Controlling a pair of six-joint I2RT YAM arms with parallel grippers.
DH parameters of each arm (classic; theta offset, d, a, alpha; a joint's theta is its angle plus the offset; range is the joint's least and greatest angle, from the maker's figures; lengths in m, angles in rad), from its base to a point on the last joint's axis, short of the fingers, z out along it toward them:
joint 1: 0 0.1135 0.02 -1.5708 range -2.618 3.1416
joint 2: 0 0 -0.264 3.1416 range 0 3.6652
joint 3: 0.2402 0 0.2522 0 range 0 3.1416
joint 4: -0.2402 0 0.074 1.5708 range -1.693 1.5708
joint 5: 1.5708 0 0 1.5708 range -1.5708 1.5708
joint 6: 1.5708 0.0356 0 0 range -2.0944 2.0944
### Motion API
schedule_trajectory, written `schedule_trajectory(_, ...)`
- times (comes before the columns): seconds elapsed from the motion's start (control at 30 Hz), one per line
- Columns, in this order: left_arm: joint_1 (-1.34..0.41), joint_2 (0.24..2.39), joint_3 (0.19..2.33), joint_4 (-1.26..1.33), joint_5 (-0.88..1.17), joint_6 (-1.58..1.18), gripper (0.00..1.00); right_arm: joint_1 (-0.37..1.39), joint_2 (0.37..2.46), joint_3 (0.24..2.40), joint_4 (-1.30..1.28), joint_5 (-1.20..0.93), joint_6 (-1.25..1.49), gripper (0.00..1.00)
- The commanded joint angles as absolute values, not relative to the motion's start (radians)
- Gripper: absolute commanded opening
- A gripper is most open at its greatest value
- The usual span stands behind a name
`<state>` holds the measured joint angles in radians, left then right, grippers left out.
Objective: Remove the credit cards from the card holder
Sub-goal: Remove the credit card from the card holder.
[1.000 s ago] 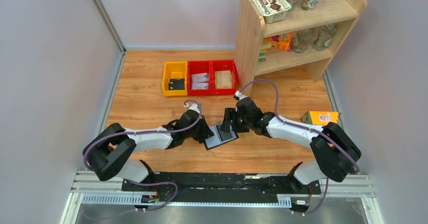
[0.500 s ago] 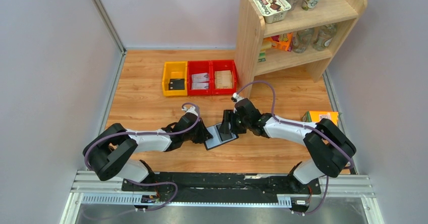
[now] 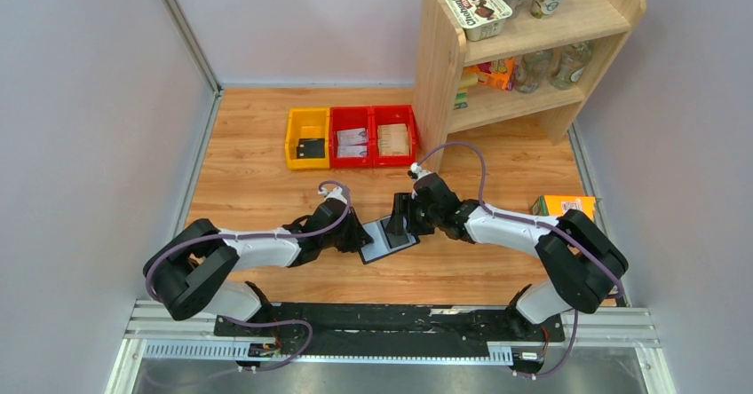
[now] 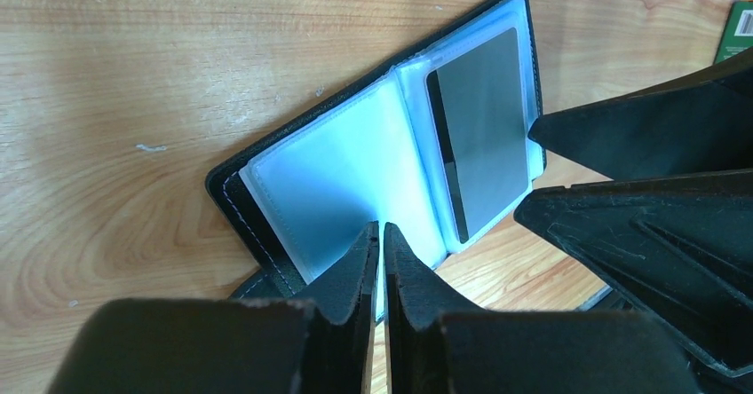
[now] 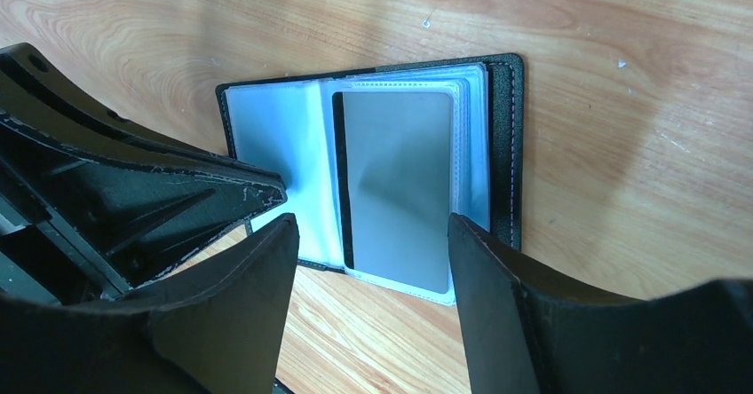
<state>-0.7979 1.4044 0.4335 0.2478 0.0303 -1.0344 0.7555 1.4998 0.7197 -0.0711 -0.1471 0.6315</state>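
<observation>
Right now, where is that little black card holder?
In the overhead view the card holder lies open on the table, mid-front, between the left tool and the right tool.

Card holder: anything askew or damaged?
Nothing stands out. The card holder lies open on the table, no damage visible, one card seated straight in its clear sleeve. The left gripper is shut on nothing over the holder's empty sleeve; the right gripper is open astride the card.
</observation>
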Motion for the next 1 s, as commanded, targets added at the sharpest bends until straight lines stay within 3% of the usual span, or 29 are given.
schedule_trajectory(0.0, -0.802, 1.370, 0.437, 0.221, 0.008, -1.023, 0.12, 0.752, 1.483, 0.718, -0.057, -0.143, 0.621, 0.66)
schedule_trajectory(0.27, -0.802, 1.351, 0.468, 0.215, 0.032, -1.014, 0.14, 0.752, 1.542, 0.709, -0.009, -0.236, 0.660, 0.64)
schedule_trajectory(0.53, -0.802, 1.344, 0.474, 0.299, 0.041, -1.055, 0.27, 0.752, 1.557, 0.699, 0.020, -0.250, 0.681, 0.62)
schedule_trajectory(0.97, -0.788, 1.477, 0.413, 0.488, 0.038, -1.219, 0.32, 0.752, 1.568, 0.680, 0.035, -0.259, 0.696, 0.61)
